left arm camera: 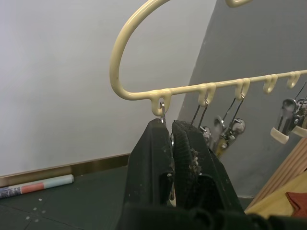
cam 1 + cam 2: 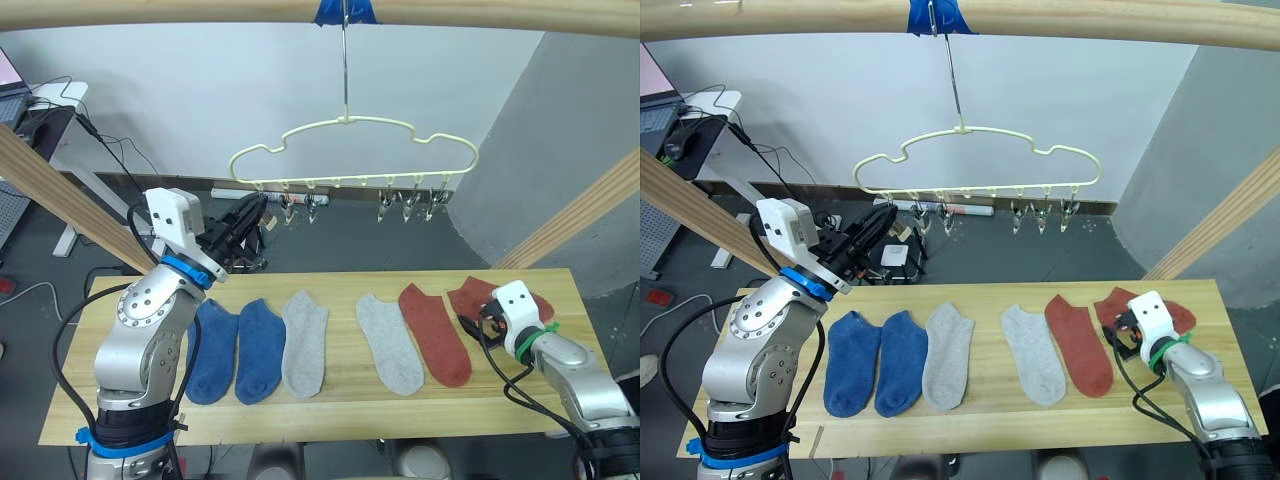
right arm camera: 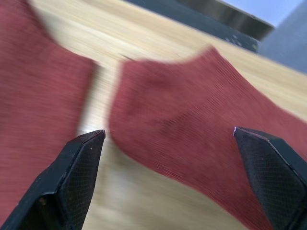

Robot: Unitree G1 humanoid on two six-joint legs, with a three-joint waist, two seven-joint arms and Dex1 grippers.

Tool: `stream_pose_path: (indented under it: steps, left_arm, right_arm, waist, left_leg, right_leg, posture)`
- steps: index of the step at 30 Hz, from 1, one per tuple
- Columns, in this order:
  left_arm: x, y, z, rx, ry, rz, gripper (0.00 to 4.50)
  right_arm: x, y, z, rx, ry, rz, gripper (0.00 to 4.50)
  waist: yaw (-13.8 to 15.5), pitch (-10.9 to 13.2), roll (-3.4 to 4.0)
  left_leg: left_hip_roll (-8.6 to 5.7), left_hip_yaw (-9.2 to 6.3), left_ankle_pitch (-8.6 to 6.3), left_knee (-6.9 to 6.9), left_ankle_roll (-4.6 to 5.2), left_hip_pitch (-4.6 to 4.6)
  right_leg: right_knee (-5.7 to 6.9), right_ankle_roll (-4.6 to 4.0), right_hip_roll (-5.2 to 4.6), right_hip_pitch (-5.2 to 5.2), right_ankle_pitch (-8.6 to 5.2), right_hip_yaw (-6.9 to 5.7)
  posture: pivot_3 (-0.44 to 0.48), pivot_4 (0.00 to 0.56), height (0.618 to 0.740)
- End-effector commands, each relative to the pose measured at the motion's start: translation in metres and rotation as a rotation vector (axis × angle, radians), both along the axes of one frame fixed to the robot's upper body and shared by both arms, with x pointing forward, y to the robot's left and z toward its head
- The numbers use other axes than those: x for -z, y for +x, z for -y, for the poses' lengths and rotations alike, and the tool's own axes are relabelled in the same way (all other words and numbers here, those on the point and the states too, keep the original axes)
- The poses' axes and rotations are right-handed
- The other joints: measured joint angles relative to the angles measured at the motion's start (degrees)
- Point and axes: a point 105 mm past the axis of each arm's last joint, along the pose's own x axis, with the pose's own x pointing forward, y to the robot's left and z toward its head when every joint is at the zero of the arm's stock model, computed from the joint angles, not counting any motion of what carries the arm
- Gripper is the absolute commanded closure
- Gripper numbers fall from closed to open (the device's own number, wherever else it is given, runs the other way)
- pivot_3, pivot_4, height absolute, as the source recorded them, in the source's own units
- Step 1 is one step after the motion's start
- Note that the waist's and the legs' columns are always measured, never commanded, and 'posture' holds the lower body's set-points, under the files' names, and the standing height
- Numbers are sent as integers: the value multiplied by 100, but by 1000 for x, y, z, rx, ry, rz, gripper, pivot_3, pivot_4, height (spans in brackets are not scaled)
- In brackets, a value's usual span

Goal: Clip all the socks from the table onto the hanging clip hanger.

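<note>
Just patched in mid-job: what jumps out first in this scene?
Six socks lie in a row on the table: two blue socks to the left, two grey socks in the middle, two red socks to the right. Above hangs the yellow clip hanger; the left pincer is shut on its end clip. The right pincer hovers open over the outermost red sock.

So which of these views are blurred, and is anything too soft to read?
Right wrist view: motion-smeared, the rust red sock and table planks streak, while the open gripper stays crisp. Left wrist view: sharp on the clip hanger; its far clips soften. Left and right eye views: evenly lit, clear, without glare.
</note>
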Motion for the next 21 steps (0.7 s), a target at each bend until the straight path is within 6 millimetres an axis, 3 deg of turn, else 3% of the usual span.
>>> stream_pose_path:
  steps: [1, 6, 8, 10, 18, 21]
  left_arm:
    - [-13, -9, 7, 34, 13, 60, 4500]
    - [-13, -8, 8, 39, 14, 57, 4500]
    - [-13, -7, 9, 42, 16, 56, 4500]
    - [-13, -6, 9, 44, 16, 56, 4500]
    - [-11, -7, 9, 43, 18, 54, 4500]
    - [-11, -7, 8, 43, 18, 53, 4500]
  right_arm:
    - [3, 6, 17, 63, -7, 9, 20]
    - [18, 8, 16, 125, 102, -83, 20]
    - [21, 6, 10, 122, 145, -116, 376]
    - [27, 3, 6, 118, 159, -159, 872]
    - [40, -10, 6, 134, 121, -248, 3745]
    - [38, -11, 6, 137, 122, -238, 4481]
  waist:
    - [-2, 0, -1]
    - [-6, 0, -1]
    - [-7, 0, -2]
    - [-7, -1, -3]
    - [1, -9, -16]
    - [6, -9, -17]
  left_leg:
    - [0, 0, 0, 1, 0, 0]
    - [1, -2, 0, 0, 0, 2]
    - [4, -3, 0, 4, 0, 5]
    - [4, -9, 0, 6, 0, 13]
    - [3, -19, 0, 14, 0, 18]
    - [3, -20, 0, 15, 0, 17]
  right_leg:
    - [0, 0, 1, 0, 0, -1]
    - [-1, 0, 2, 4, 0, -2]
    - [-1, 0, 2, 11, 1, -3]
    - [-2, 0, 2, 23, 1, -7]
    - [-2, 2, 2, 35, 2, -14]
    - [-2, 2, 1, 36, 2, -14]
  posture:
    - [-184, 312, 740]
    - [-188, 311, 740]
    - [-193, 308, 740]
    - [-193, 308, 740]
    - [-188, 303, 740]
    - [-186, 301, 740]
